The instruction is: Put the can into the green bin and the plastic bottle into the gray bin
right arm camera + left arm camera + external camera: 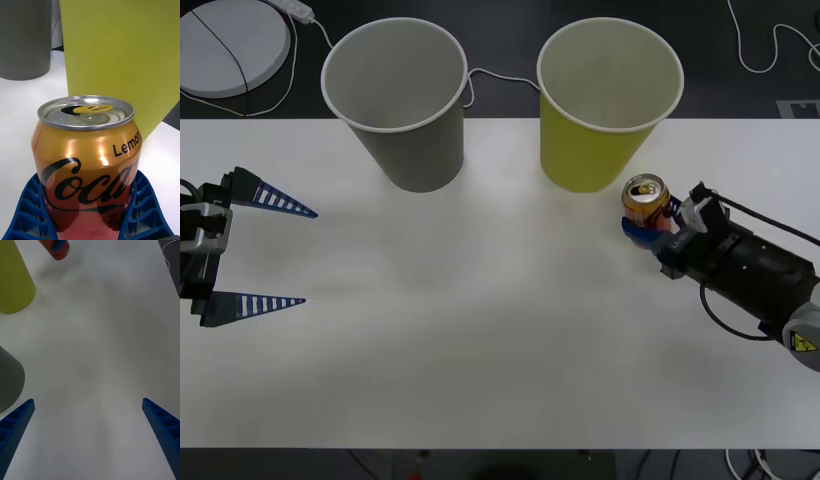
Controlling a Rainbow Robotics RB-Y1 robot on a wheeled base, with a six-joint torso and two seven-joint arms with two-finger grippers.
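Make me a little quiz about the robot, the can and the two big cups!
1. True or false: the right claw is shut on the can.
2. Which bin stands nearer the can: A) the gray bin or B) the green bin?
3. Fill in: the left claw, at the table's left side, is ____.

Key: 1 true; 2 B; 3 open.
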